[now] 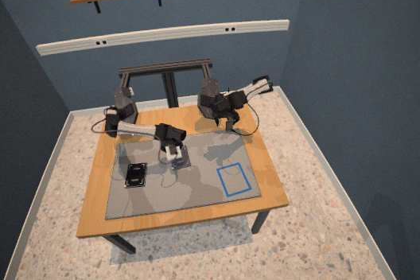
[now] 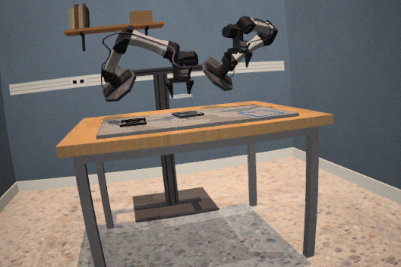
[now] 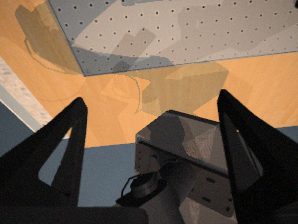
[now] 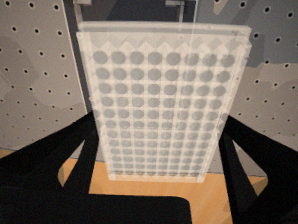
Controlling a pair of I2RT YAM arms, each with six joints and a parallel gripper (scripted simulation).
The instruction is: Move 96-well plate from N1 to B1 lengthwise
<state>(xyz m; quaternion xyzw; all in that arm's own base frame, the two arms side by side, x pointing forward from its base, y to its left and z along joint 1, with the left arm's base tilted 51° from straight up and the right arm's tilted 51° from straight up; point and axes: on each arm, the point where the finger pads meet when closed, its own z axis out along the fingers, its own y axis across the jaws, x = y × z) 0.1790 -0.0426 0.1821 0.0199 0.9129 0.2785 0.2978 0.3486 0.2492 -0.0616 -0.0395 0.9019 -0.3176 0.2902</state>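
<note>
Top view: the white 96-well plate (image 1: 173, 153) (image 2: 181, 96) (image 4: 161, 107) hangs above the middle nest (image 1: 186, 161) (image 2: 187, 114) (image 4: 134, 12), lifted off the worktop (image 1: 179, 224) (image 2: 190, 142) and partly covering that nest from overhead. The right jaws (image 1: 173, 151) (image 2: 180, 95) are spread wide and have hold of the plate, one finger against each long side. In the right wrist view, the plate lies between the fingers and extends beyond their tips. Its wells form rows of grey rounds; whether they contain liquid, I cannot tell.

To the right of the middle nest, as the arms face it, the other nest (image 1: 135, 175) (image 2: 133, 121) shows its bare black bed. To the middle nest's left, the blue taped outline (image 1: 227, 166) (image 2: 248, 114) frames bare mat (image 1: 159, 200) (image 2: 114, 130). The left jaws (image 1: 223, 125) (image 2: 239, 66) stand fully apart, holding nothing, well apart from the plate.
</note>
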